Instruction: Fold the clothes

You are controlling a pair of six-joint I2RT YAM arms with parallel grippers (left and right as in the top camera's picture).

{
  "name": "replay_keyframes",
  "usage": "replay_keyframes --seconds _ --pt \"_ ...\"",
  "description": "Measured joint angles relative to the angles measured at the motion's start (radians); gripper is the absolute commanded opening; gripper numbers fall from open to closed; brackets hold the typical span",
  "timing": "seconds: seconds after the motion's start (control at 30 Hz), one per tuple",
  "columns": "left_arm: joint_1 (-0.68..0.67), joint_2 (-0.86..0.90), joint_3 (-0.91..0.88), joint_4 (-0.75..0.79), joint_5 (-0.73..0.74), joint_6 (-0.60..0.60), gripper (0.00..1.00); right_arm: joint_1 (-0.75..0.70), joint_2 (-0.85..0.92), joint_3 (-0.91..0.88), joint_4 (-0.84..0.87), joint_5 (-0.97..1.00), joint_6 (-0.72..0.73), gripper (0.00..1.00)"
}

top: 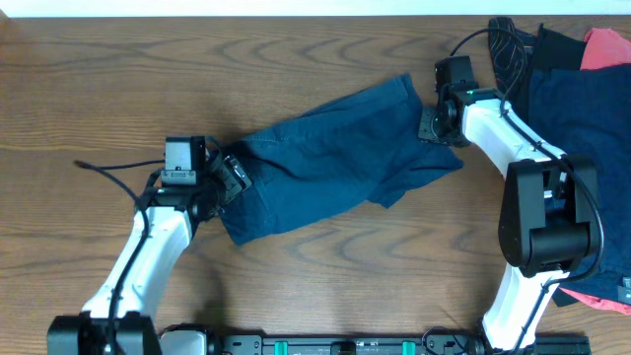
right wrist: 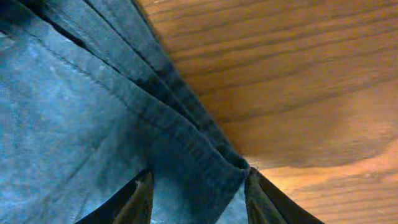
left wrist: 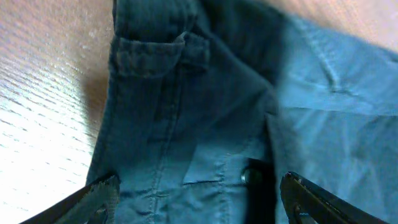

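One pair of navy shorts (top: 325, 163) lies rumpled on the worktop (top: 99, 79), left fingers (left wrist: 99, 193) wide over its waistband (left wrist: 143, 93), right fingers (right wrist: 140, 199) parted astride a hem (right wrist: 211, 155); soft, limp cloth, so pinch these thicker seamed edges.

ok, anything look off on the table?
Nothing damaged. The navy shorts lie skewed and rumpled, hem bunched by the right end effector; unfolded clothes are heaped at the right edge of the table.
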Motion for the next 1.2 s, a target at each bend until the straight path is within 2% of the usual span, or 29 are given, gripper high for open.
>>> replay_keyframes --seconds 0.03,0.2,0.37,0.57,0.77,0.8,0.83,0.87,0.9,0.93,1.2 --pt "0.000 0.011 0.000 0.003 0.000 0.000 0.85 0.000 0.000 0.000 0.003 -0.008 0.002 0.02" --pt "0.000 0.048 0.000 0.008 0.000 0.000 0.85 0.000 0.000 0.003 -0.018 -0.023 0.006 0.01" --pt "0.000 0.062 0.000 0.019 0.000 0.000 0.85 -0.015 -0.022 0.060 -0.241 0.006 0.006 0.01" --pt "0.000 0.062 0.000 0.026 -0.001 0.000 0.85 -0.072 -0.180 0.095 -0.460 0.178 0.132 0.01" --pt "0.000 0.062 0.000 0.026 -0.001 0.000 0.86 -0.112 -0.162 -0.008 -0.481 0.257 0.193 0.01" --pt "0.000 0.062 0.000 0.026 -0.001 0.000 0.90 -0.112 -0.151 -0.035 -0.472 0.262 0.199 0.01" --pt "0.000 0.062 0.000 0.026 -0.001 0.003 0.93 -0.112 -0.137 -0.065 -0.459 0.264 0.205 0.02" --pt "0.000 0.062 0.000 0.026 -0.001 0.005 0.98 -0.112 -0.125 -0.090 -0.448 0.266 0.209 0.09" --pt "0.000 0.062 0.000 0.026 -0.001 -0.001 0.98 -0.112 -0.115 -0.125 -0.432 0.266 0.211 0.21" --pt "0.000 0.062 0.000 0.026 0.000 0.003 0.98 -0.112 -0.111 -0.139 -0.426 0.267 0.217 0.25" --pt "0.000 0.064 0.000 0.048 0.009 0.003 0.98 -0.112 -0.111 -0.169 -0.428 0.270 0.224 0.29"
